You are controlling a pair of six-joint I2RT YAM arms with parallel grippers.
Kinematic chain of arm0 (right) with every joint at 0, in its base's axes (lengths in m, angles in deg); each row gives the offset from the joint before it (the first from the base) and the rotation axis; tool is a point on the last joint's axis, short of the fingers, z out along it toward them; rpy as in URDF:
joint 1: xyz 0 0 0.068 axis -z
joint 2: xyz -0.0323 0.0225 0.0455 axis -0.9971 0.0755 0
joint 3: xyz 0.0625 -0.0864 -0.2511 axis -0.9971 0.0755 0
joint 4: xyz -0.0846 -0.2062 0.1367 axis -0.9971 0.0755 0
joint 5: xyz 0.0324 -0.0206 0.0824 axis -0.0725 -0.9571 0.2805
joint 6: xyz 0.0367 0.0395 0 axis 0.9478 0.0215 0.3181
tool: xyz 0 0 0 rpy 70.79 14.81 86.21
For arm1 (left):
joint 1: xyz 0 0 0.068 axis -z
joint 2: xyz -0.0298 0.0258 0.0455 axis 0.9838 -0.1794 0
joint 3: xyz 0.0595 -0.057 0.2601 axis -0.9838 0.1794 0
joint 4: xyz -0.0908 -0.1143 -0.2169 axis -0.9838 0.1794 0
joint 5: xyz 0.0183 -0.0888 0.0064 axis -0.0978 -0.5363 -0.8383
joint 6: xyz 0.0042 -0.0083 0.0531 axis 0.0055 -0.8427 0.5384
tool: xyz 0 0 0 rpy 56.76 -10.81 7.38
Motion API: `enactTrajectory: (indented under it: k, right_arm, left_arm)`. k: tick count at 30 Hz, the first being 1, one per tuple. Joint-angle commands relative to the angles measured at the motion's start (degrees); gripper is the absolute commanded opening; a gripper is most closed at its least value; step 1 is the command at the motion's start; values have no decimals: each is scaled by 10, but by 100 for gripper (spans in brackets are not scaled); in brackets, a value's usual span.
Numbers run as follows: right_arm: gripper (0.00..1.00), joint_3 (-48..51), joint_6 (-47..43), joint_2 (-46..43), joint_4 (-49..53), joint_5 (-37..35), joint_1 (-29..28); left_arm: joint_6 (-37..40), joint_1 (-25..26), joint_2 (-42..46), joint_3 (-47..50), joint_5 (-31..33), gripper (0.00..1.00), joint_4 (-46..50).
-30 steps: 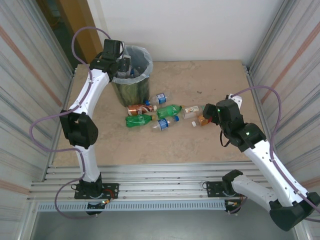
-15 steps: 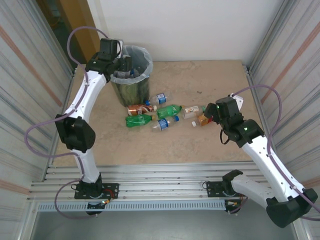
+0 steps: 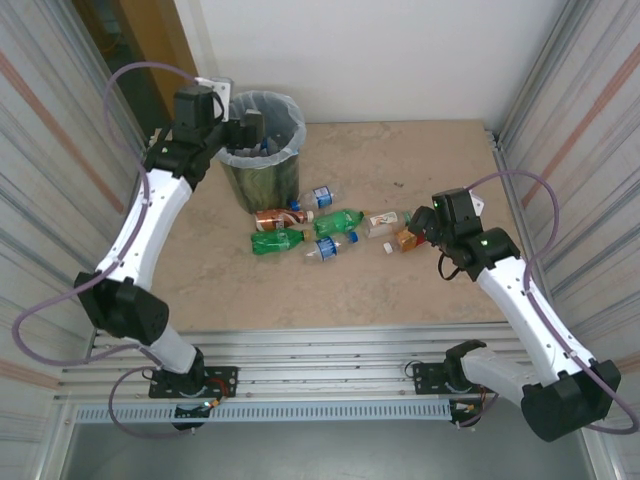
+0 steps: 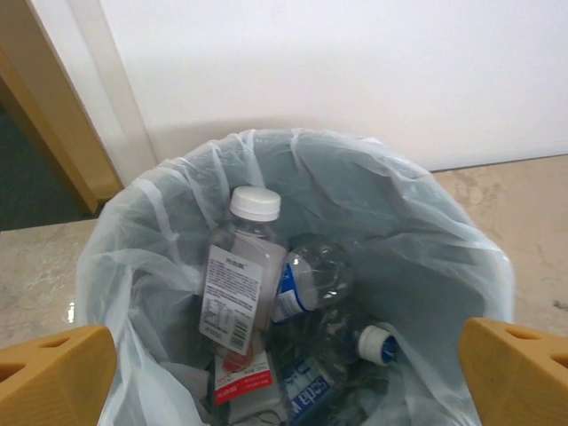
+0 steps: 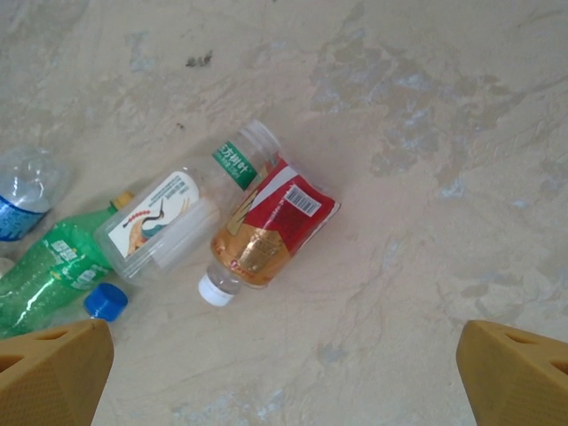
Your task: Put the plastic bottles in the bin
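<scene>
Hovering over the bin (image 3: 262, 185) at the table's (image 3: 420, 160) far-left corner, left claw (image 4: 284, 377) gaped empty; bottles (image 4: 244, 275) lay inside. Right claw (image 5: 284, 377), wide open and empty, hung over an orange bottle (image 5: 266, 235), likely targeting it.

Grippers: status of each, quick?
Left gripper: open, empty, above the bag-lined dark cylindrical bin.
Right gripper: open, empty, above the red-labelled brown-orange plastic bottle.

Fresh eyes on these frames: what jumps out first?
The dark lined bin at the far left of the table, with binned bottles inside and the left gripper open above it. Then the loose bottles lying mid-table, green, clear and brown, with the right gripper open above the red-labelled bottle at the cluster's right end.
</scene>
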Motion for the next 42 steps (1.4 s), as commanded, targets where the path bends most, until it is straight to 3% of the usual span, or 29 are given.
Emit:
enactTrajectory:
  k: [1, 8, 15, 27, 42]
  right_arm:
    - [98, 20, 21, 8, -26, 32, 14]
    - [98, 49, 32, 31, -68, 87, 57]
    - [98, 72, 40, 68, -110, 133, 83]
    - [100, 81, 50, 160, -179, 181, 99]
    - [90, 89, 68, 263, -252, 205, 99]
  left_arm:
    - [-23, 19, 61, 69, -16, 99, -60]
    - [-76, 56, 170, 231, -34, 99, -145]
    - [-132, 84, 226, 342, -40, 99, -194]
    - [-155, 89, 220, 368, -47, 99, -205]
    - [-155, 89, 212, 368, -39, 99, -202]
